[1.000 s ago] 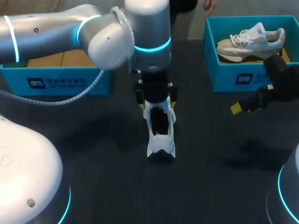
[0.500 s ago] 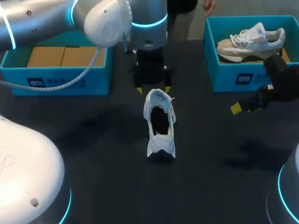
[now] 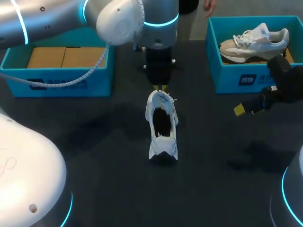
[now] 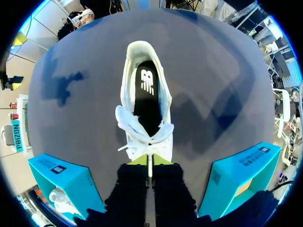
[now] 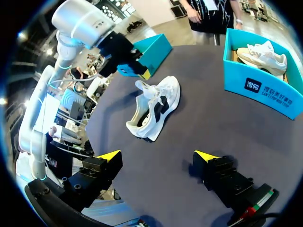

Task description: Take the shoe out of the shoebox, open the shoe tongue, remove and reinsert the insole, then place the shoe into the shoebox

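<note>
A white shoe (image 3: 162, 125) stands upright on the dark table, its toe pointing away from me and its opening wide. In the left wrist view the shoe (image 4: 142, 137) shows a black insole (image 4: 147, 97) lying inside it. My left gripper (image 3: 159, 88) hangs at the shoe's tongue, nearly shut, its yellow tips (image 4: 149, 161) closing on the tongue's top edge. My right gripper (image 5: 158, 156) stands open well to the right of the shoe (image 5: 154, 106), high over the table, with one yellow fingertip (image 3: 239, 109) showing in the head view.
An open blue shoebox (image 3: 57, 82) with brown cardboard inside stands at the back left. A second blue box (image 3: 246, 78) at the back right holds a beige and white sneaker (image 3: 255, 40). My left arm's large elbow crosses above the left box.
My left gripper rose from around the shoe's front, drew back toward the far side and went from open to nearly shut. The shoe and the right arm stayed still.
</note>
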Action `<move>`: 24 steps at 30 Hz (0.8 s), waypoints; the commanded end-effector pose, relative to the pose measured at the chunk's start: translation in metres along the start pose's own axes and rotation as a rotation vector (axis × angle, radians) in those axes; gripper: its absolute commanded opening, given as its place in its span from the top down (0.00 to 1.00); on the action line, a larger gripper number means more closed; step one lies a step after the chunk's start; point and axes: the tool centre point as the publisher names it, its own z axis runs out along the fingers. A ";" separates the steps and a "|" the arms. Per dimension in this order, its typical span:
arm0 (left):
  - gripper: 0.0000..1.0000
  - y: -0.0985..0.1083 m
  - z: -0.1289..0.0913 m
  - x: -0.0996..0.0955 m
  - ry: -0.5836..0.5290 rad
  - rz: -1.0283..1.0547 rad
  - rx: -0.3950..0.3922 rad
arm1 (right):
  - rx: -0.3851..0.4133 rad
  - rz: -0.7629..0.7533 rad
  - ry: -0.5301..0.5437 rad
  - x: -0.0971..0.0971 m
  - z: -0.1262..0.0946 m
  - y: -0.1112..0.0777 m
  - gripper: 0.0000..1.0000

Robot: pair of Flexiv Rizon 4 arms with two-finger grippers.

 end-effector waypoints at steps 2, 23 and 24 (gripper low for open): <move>1.00 -0.002 0.014 -0.001 0.004 0.001 0.034 | 0.001 0.001 -0.002 0.000 0.001 0.000 0.00; 0.34 -0.029 0.018 0.006 0.008 0.009 0.082 | 0.001 0.001 -0.002 0.000 0.001 0.000 0.00; 0.37 -0.028 0.017 0.006 0.007 0.009 0.080 | 0.001 0.001 -0.002 0.000 0.001 0.000 0.00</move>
